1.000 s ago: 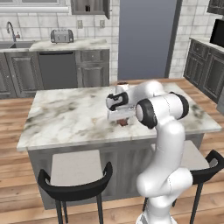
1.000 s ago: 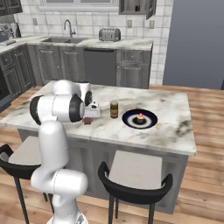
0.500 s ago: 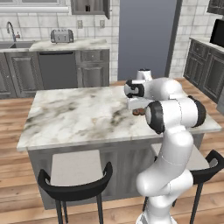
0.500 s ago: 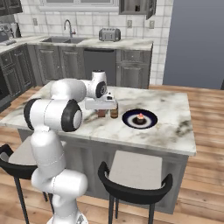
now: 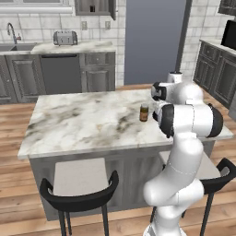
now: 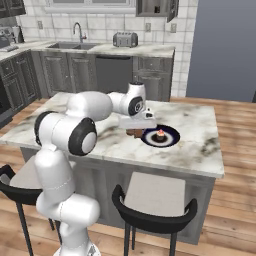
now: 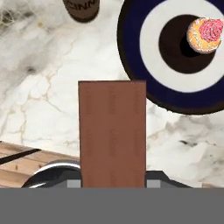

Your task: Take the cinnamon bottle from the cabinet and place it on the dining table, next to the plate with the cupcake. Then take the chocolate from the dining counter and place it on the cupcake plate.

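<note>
Chocolate (image 7: 112,133) is held in the gripper, seen in the hand view as an upright brown slab rising from the bottom centre, its lower end clamped between the finger tips, which it mostly hides. Beyond it lies the marbled dining table top (image 7: 39,100). The cupcake plate (image 7: 144,52), dark blue with a white ring and dark centre, sits at upper right, with the pink-frosted cupcake (image 7: 205,35) on its centre; the chocolate's upper right corner overlaps the plate rim. The cinnamon bottle (image 7: 82,8) shows at the top edge, left of the plate and apart from it. Left base view: the cinnamon bottle (image 5: 144,112) stands upright on the dining table (image 5: 73,124), a little right of the middle, just left of the arm's dark joints. Two stools stand at the near side. Right base view: the gripper (image 6: 136,129) hangs low over the table, just left of the cupcake plate (image 6: 170,137), with the brown chocolate (image 6: 135,132) under the hand and the cupcake (image 6: 160,134) on the plate. The cinnamon bottle is hidden behind the hand here.
</note>
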### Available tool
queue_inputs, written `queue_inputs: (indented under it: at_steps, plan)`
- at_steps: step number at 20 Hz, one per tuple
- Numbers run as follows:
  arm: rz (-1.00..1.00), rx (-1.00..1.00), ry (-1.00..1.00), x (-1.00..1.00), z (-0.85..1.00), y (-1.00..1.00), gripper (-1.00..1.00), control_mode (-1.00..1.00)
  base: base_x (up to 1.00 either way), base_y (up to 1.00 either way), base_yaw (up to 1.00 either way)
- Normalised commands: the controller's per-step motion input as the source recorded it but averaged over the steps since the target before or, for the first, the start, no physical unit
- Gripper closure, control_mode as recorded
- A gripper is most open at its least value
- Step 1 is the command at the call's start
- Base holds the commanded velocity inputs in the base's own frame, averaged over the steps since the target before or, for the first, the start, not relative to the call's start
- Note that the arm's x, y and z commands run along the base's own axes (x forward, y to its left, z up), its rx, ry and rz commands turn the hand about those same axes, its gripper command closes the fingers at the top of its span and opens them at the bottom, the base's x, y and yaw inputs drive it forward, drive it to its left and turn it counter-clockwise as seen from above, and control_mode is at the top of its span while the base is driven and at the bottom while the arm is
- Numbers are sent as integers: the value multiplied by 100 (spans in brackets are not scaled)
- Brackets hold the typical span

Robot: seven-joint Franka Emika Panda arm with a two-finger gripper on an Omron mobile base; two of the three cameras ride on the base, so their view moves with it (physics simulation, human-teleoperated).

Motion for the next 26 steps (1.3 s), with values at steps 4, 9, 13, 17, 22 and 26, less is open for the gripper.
queue_inputs:
  at_steps: [4, 9, 13, 17, 22, 26]
  plan:
    - [11, -2, 0, 41, -13, -78, 100, -100, 0, 0, 0]
    - [14, -4, 0, 32, -33, -49, 100, -100, 0, 0, 0]
    - [13, -6, 0, 36, -48, -1, 100, -100, 0, 0, 0]
    - [20, -2, 0, 34, -27, 0, 100, -100, 0, 0, 0]
    - [18, -2, 0, 18, -24, 0, 100, -100, 0, 0, 0]
    - [9, -3, 2, 7, -31, 14, 100, -100, 0, 0, 0]
